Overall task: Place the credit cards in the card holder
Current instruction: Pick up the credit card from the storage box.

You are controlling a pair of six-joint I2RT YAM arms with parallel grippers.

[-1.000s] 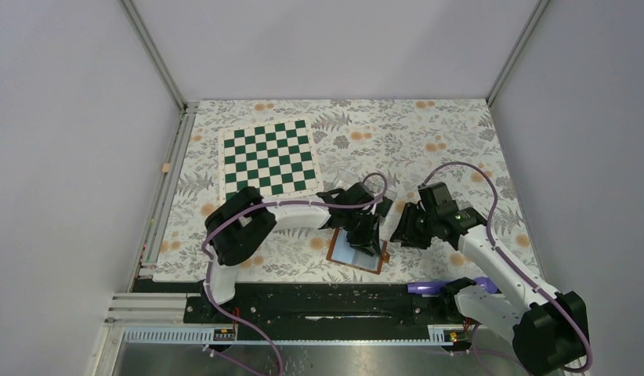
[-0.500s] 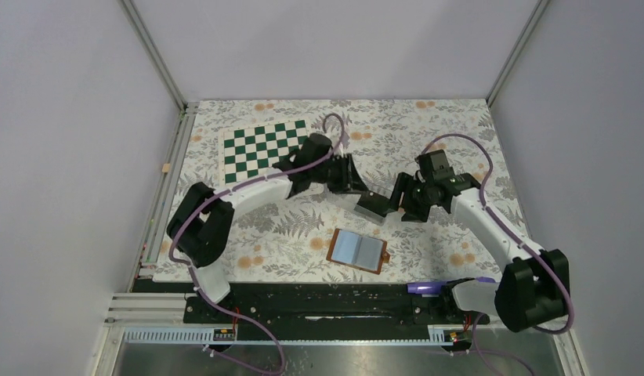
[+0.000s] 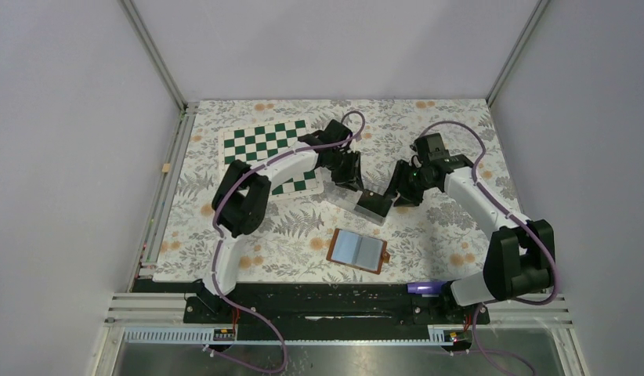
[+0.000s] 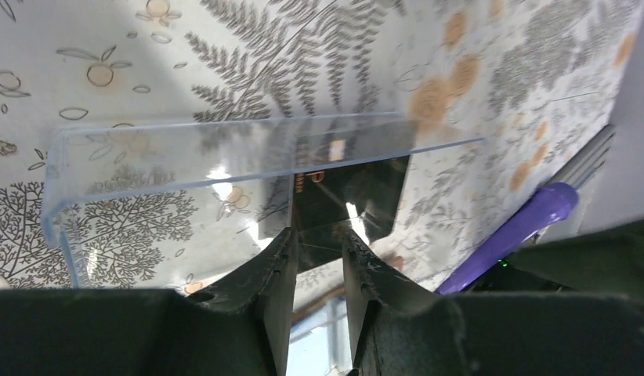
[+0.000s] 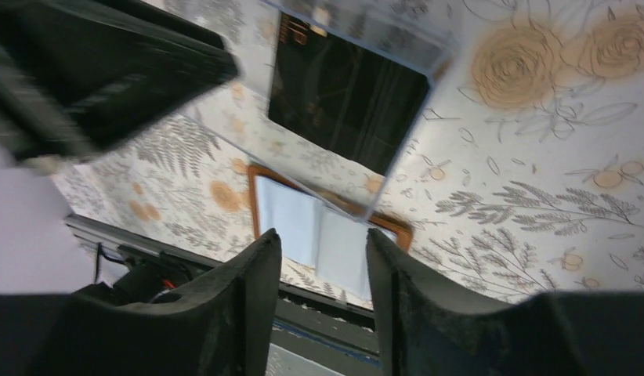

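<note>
Cards [image 5: 346,90] in box [image 4: 186,157]: thin, prob. stiff, slick, light; take by short edge | L gripper [image 4: 319,239] part open, empty | R gripper [image 5: 323,258] spread, empty

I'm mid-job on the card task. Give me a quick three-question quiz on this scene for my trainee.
1. True or false: the card holder lies unfolded on the table, pale sleeves facing up.
2. Where are the black credit cards now?
A. Inside the clear plastic box
B. Tucked into the card holder's sleeves
C. Lying loose on the table
3. Short answer: which gripper is open wider?

Key
1. True.
2. A.
3. The right gripper.
</note>
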